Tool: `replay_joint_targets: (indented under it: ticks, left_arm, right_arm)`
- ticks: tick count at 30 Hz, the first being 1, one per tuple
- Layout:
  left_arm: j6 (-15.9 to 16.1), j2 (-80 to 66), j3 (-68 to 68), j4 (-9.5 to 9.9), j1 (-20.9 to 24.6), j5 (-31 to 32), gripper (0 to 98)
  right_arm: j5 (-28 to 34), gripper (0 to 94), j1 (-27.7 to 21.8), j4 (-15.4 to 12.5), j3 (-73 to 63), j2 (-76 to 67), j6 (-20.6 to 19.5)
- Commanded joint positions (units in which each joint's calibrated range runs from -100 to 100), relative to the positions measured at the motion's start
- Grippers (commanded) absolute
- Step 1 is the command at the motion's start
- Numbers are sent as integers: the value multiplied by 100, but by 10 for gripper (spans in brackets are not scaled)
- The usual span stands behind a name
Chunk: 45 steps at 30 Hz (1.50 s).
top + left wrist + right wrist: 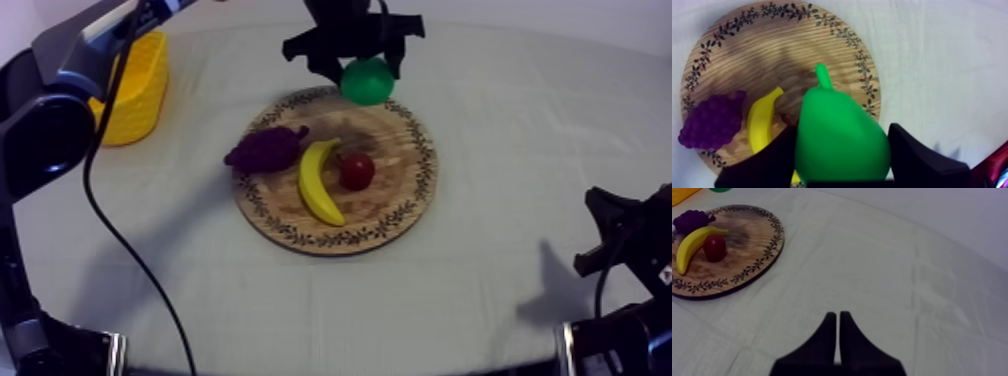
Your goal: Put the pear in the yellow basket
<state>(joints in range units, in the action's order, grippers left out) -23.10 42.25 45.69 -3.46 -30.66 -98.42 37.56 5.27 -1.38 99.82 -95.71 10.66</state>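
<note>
My left gripper is shut on the green pear and holds it in the air above the far rim of the round wooden board. In the left wrist view the pear sits between the two black fingers, stem pointing away, with the board below it. The yellow basket stands at the far left of the table. My right gripper rests shut over bare cloth, its fingers together as a narrow wedge; in the top view that arm sits low at the right.
On the board lie a purple bunch of grapes, a banana and a small red fruit. The left arm reaches across past the basket. Open cloth spreads between the board and the right arm.
</note>
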Motion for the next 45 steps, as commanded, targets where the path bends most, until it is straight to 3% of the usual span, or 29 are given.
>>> replay_joint_targets:
  ticks: [1,15,30,45]
  left_arm:
    - [-5,-382,-217,5,0,4,486]
    - [59,-1747,-1461,178,374,-75,482]
    - [449,-2987,-2843,439,1861,-77,482]
    - [862,-3380,-3081,593,3078,-124,482]
  right_arm:
    - [2,4,1,-1,-5,-4,6]
    - [2,4,1,-1,-5,-4,6]
    - [2,4,1,-1,-5,-4,6]
    - [2,4,1,-1,-5,-4,6]
